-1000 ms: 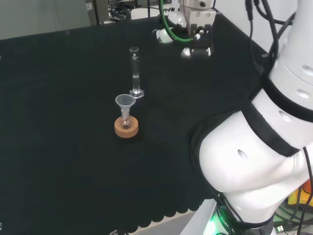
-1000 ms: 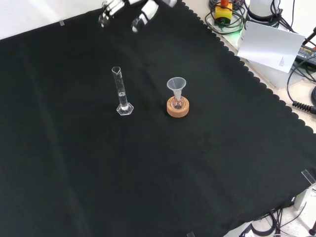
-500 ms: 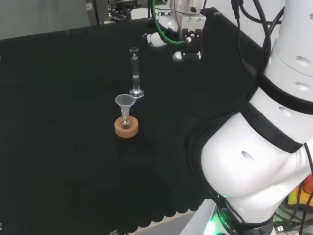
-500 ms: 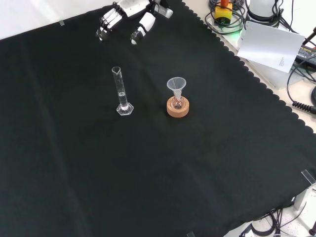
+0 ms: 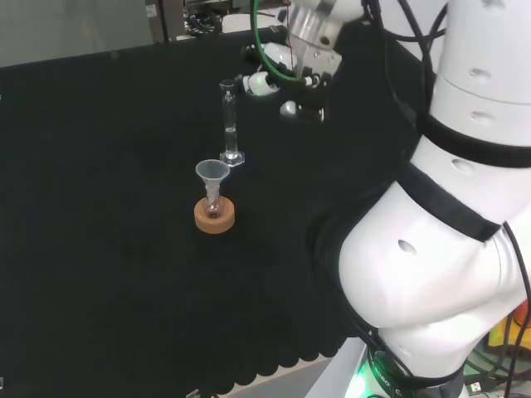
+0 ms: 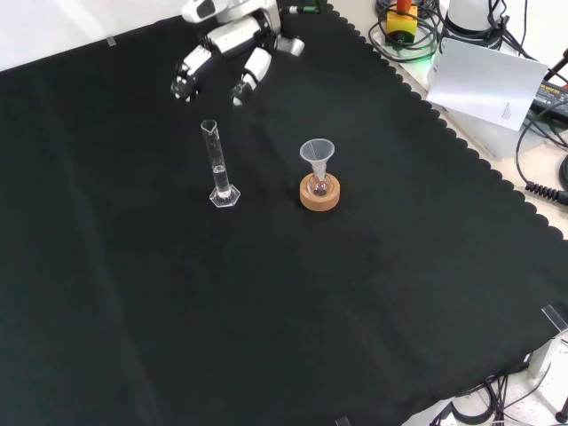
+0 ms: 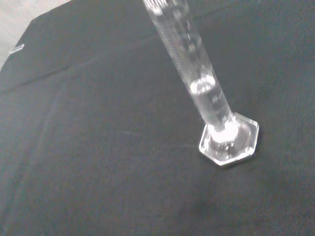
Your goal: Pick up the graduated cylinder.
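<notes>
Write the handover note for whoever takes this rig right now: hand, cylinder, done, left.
Hand: open, fingers relaxed, holding nothing, above the cloth and apart from the graduated cylinder, up and beyond it in the front view.
Cylinder: upright on its hexagonal foot on the black cloth, with a little liquid at the bottom.
Beside it: a funnel in a small flask on a cork ring.
Done: nothing grasped.
Left: close in, grip the tube, lift.

- Robot hand [image 6: 232, 49] is seen at the top of the front view, raised above the desk [image 6: 266, 293], fingers [image 6: 188, 75] relaxed and spread, pointed downward, nothing held.
- In the head view, the robot hand [image 5: 299, 83] is carried left of the big white arm links [image 5: 440, 249].
</notes>
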